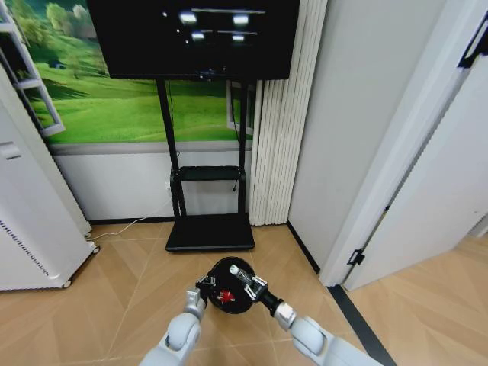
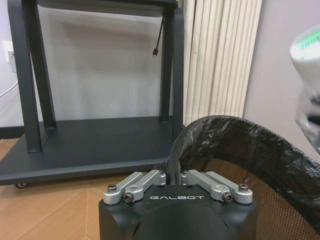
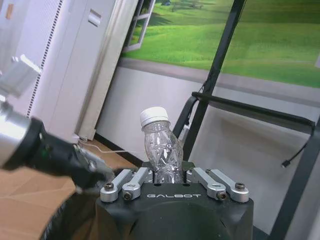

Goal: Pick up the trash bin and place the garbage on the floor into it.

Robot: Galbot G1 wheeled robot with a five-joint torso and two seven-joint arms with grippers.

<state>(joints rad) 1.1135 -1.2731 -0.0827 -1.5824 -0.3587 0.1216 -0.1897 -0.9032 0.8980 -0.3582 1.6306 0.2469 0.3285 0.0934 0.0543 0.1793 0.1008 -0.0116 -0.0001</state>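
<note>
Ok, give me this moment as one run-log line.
left claw: shut on trash bin rim | right claw: shut on bottle, over bin | red item: inside bin

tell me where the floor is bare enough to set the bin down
Bare wood floor lies between the white appliance and the trash bin, and right of the bin toward the door frame. It is crowded ahead, at the TV stand base.

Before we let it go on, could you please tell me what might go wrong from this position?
1. The left pincer pinches only the bin rim, so the bin may tip or slip.
2. The right pincer holds the bottle near the bin's edge; dropped now, it might bounce out.
</note>
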